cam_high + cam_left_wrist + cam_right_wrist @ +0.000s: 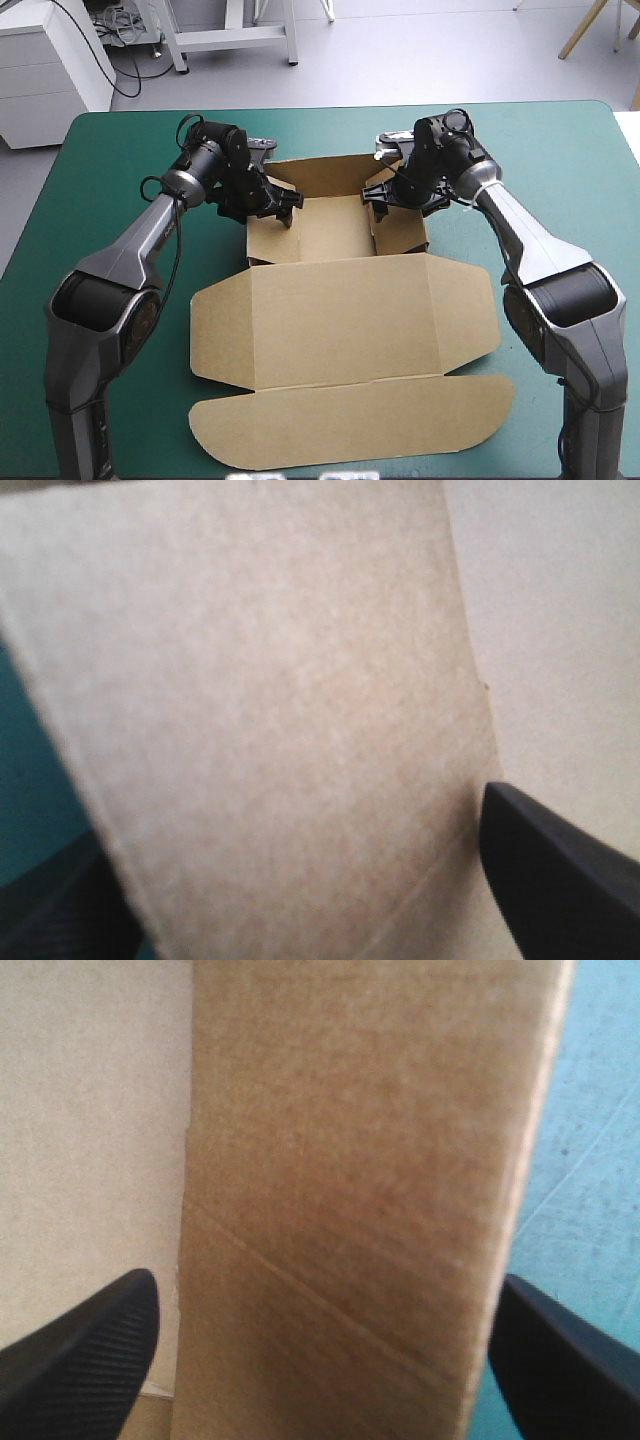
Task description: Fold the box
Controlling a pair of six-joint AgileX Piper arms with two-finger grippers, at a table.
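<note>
Where the box sits, high view: the box (340,300) is in the middle of the table (560,150). Its tray (335,225) with walls up is toward 12 o'clock, and its lid (350,420) lies flat toward 6.
Grippers, high view: the left gripper (283,207) is at the tray's 9 o'clock wall and the right gripper (378,198) is at its 3 o'clock wall.
Danger, high view: nothing pins the tray down, so I think an uneven push could slide or twist it.
Room, high view: there is lots of bare teal-green cover (90,180) at 9 and 3. The tray's back is nearer the table's 12 o'clock edge.
Left wrist view: the left gripper (290,820) is open, its fingers wide apart with a brown wall (270,710) between them and not pinched.
Danger, left wrist view: if that wall is let go, it may flop back out.
Right wrist view: the right gripper (328,1280) is open too, with a wall (350,1140) standing between its fingers. A slanted crease (310,1290) crosses that wall.
Danger, right wrist view: a squeeze off the crease might bend the board in the wrong place.
Room, right wrist view: bare cover (600,1160) lies just outside the wall.
</note>
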